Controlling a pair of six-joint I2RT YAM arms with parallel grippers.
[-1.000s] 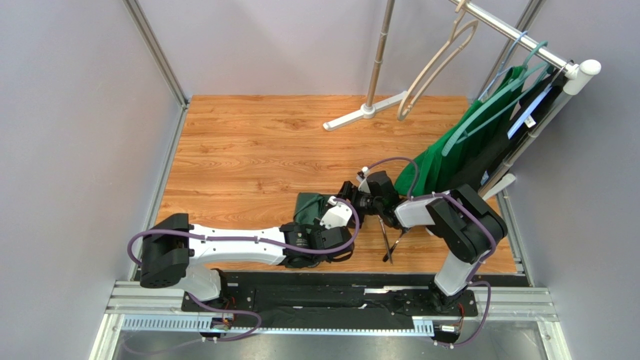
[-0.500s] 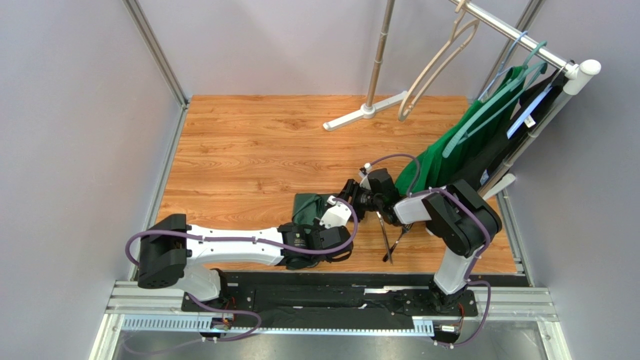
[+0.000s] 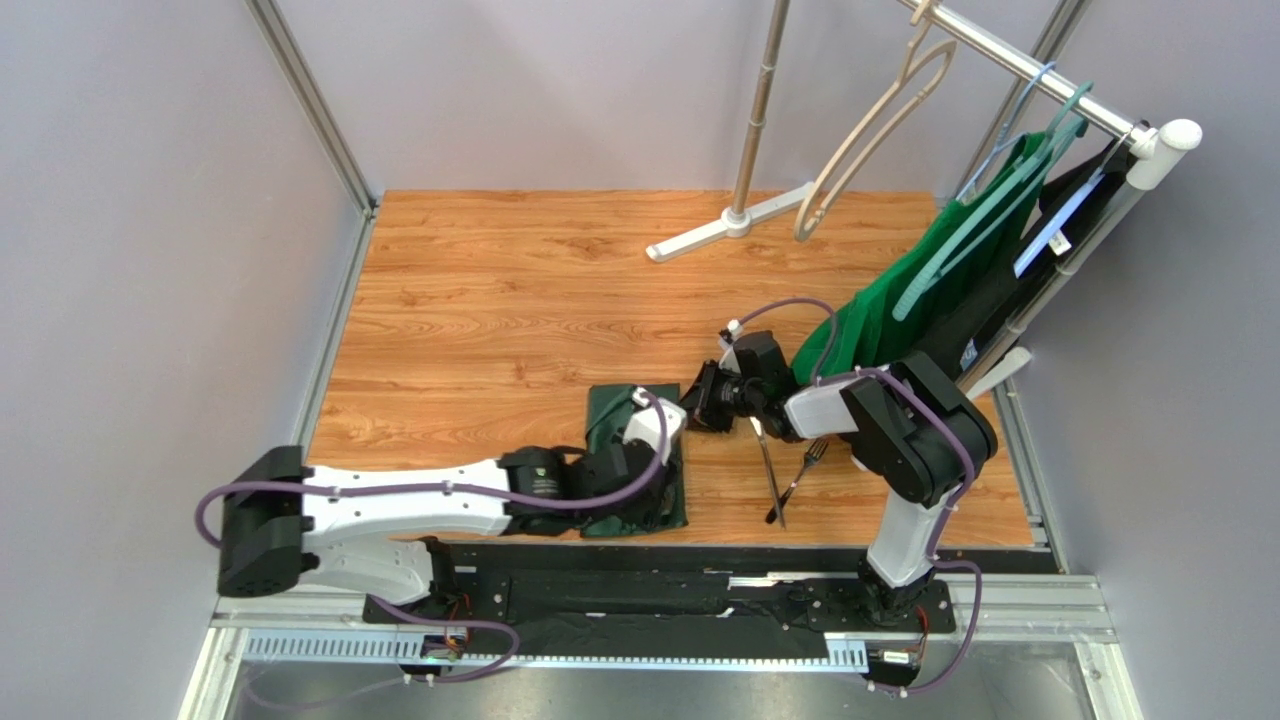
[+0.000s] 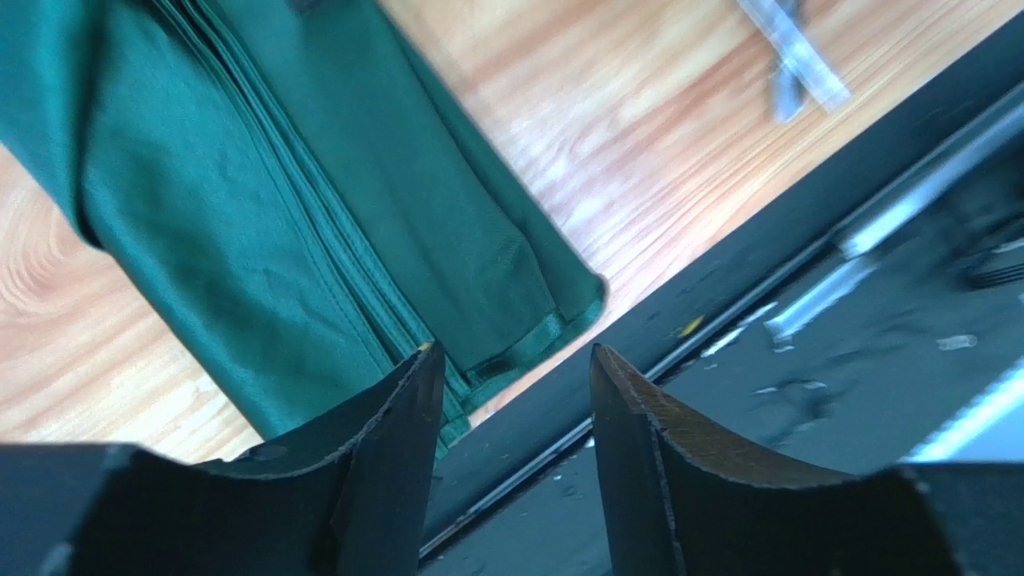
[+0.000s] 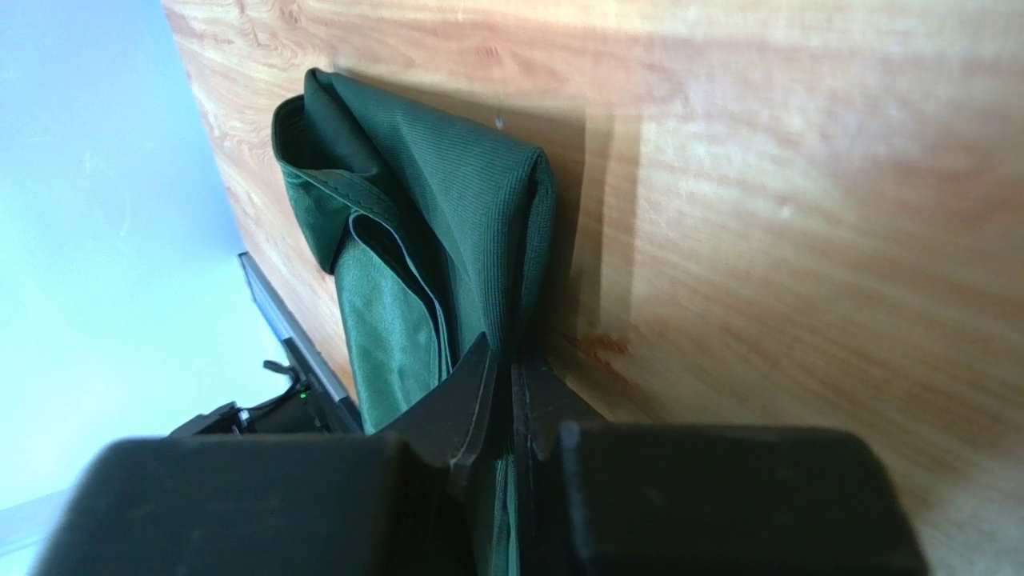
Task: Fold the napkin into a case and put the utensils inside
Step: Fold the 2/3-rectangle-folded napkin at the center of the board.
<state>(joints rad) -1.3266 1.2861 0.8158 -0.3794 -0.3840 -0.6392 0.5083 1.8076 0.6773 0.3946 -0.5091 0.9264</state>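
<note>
Presently, the napkin (image 4: pixel 277 204) lies on the wooden table (image 3: pixel 496 300) as a narrow folded bundle of dark green cloth, close to the near edge and between the two arms. The left wrist view shows several stacked layers along its length and a hemmed corner just beside the black rail (image 4: pixel 781 360) at the table's front. The left gripper (image 4: pixel 512 354) hangs over that near corner with its jaws spread and nothing between them. One finger (image 4: pixel 397 456) stands above the cloth and the other above the rail. The right gripper (image 5: pixel 505 360) reaches in low from the other side. Its jaws are pressed almost together, pinching a fold of the napkin at the edge of the bundle, and a strip of green shows between them. Beyond the pinch the cloth rises in a rounded, doubled-over hump against the wood. The utensils (image 3: pixel 775 473), two slim silver pieces crossed over each other, rest on the bare table to the right of the napkin, apart from it and under the right arm's reach. A brighter green garment (image 3: pixel 887 315) hangs from a rack at the table's far right corner.
</note>
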